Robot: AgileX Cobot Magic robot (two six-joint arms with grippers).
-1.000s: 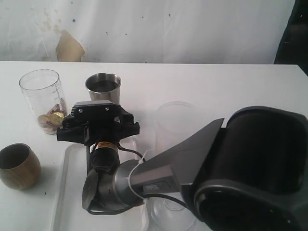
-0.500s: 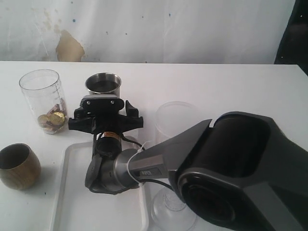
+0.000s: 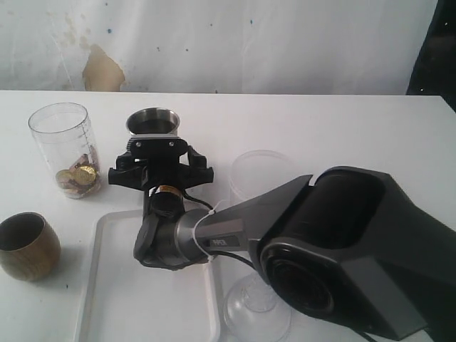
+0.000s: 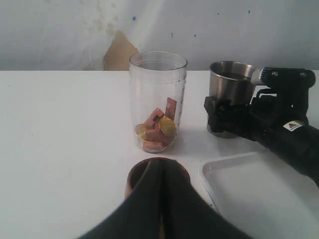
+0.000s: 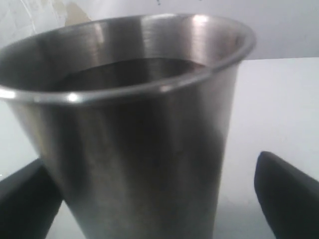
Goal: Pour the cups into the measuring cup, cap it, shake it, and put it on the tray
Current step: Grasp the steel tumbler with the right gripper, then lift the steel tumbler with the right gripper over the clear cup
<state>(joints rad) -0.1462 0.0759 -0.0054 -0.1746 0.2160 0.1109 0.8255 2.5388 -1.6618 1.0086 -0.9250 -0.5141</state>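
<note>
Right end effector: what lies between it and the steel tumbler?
Nothing: the right wrist view shows the steel tumbler right before the open right end effector, only bare white table beside its fingers.

Nothing legible — the arm's label [image 3: 216, 244] is blurred.

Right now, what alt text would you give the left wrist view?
A clear measuring cup holding gold and reddish pieces stands upright, the steel tumbler beside it flanked by the open right gripper. Nearest the camera, the shut left gripper partly hides the brown cup, next to a corner of the tray.
</note>
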